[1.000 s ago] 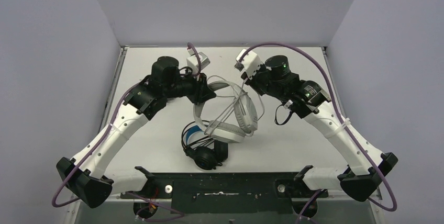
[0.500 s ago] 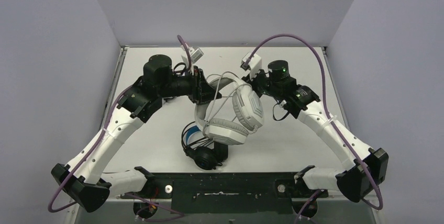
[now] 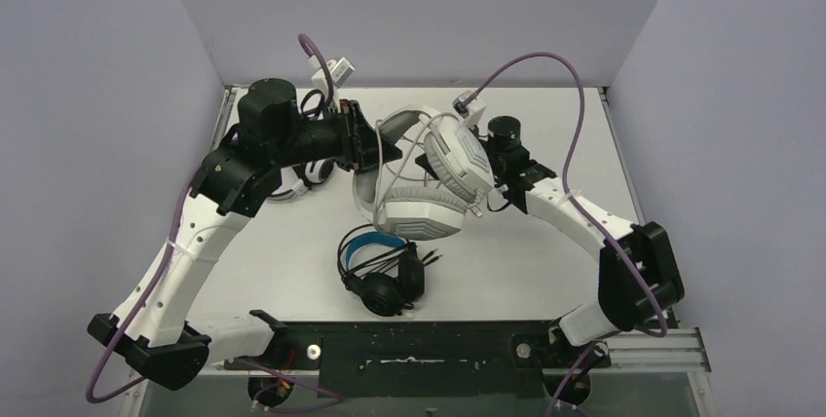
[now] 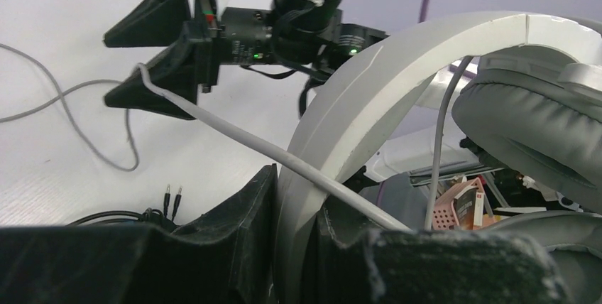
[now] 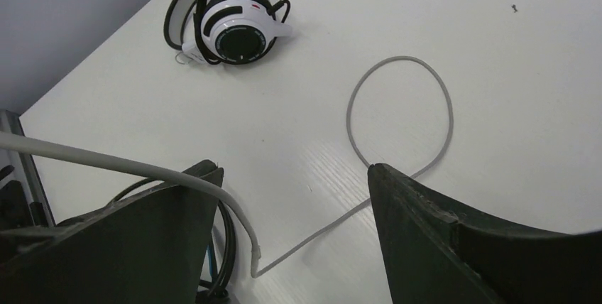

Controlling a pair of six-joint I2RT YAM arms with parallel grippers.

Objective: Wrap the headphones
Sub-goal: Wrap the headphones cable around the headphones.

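My left gripper (image 4: 287, 229) is clenched on the headband (image 4: 397, 55) of the white headset (image 3: 429, 208), which hangs above the middle of the table (image 3: 282, 271). My right gripper (image 5: 292, 176) stands spread, and the pale cable (image 5: 106, 158) only lies over one finger. I judge the band stiff and the good place to hold. The cushions are soft, and the cable is thin, limp and may slide off. The plug end I cannot find. In the top view the second white headset (image 5: 234, 30) is half hidden behind the left arm (image 3: 195, 251).
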